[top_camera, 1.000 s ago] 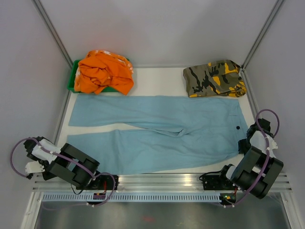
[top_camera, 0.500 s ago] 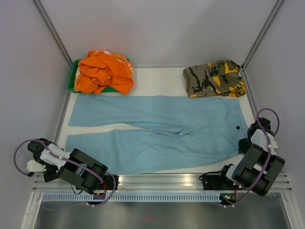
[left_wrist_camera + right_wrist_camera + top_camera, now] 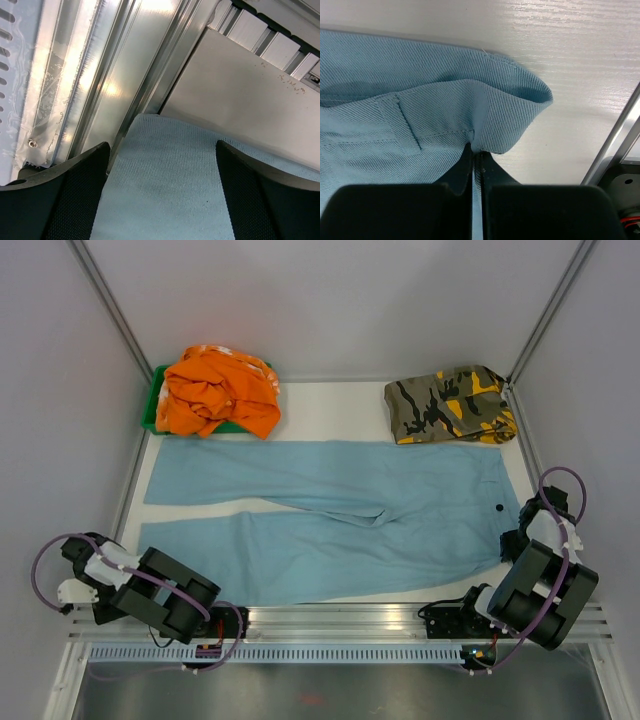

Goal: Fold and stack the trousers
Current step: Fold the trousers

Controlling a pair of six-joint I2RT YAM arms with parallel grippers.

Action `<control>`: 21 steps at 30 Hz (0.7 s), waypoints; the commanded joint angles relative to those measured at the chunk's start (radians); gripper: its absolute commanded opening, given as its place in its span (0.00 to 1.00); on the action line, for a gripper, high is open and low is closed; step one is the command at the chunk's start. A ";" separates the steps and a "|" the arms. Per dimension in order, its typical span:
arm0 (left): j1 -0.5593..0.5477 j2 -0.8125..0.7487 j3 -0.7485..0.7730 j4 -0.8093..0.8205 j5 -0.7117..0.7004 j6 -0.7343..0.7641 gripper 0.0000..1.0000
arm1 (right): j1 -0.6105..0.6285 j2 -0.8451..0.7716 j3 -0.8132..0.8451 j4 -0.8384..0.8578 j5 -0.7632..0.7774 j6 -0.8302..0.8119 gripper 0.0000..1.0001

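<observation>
The light blue trousers [image 3: 330, 510] lie spread flat on the white table, waist to the right with a small dark button [image 3: 498, 507], legs reaching left. My left gripper [image 3: 90, 575] sits low at the near left corner. In the left wrist view it [image 3: 162, 192] is open, and a corner of the trousers' leg [image 3: 165, 170] lies between the black fingers [image 3: 55, 200] without being pinched. My right gripper [image 3: 510, 545] is at the near right waist corner. The right wrist view shows it [image 3: 476, 152] shut on a bunched fold of the waistband [image 3: 485, 110].
A green bin [image 3: 150, 405] heaped with orange clothes [image 3: 220, 390] stands at the back left. A folded camouflage garment [image 3: 450, 405] lies at the back right. An aluminium rail [image 3: 340, 620] runs along the near edge. Grey walls enclose the table on three sides.
The left gripper's jaws have opened wider, and the left arm has shifted slightly toward the near edge. The right arm has barely moved, its grip on the waistband unchanged.
</observation>
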 commanded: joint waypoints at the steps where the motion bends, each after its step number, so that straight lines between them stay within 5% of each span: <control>1: 0.003 -0.025 -0.021 0.068 -0.017 -0.029 0.90 | 0.005 0.039 -0.036 0.024 -0.038 0.023 0.01; 15: 0.003 -0.033 -0.102 0.156 0.025 -0.058 0.71 | 0.005 0.027 -0.028 0.021 -0.036 0.038 0.01; 21: 0.005 -0.002 -0.114 0.176 0.049 -0.053 0.42 | 0.005 0.027 -0.027 0.021 -0.027 0.049 0.01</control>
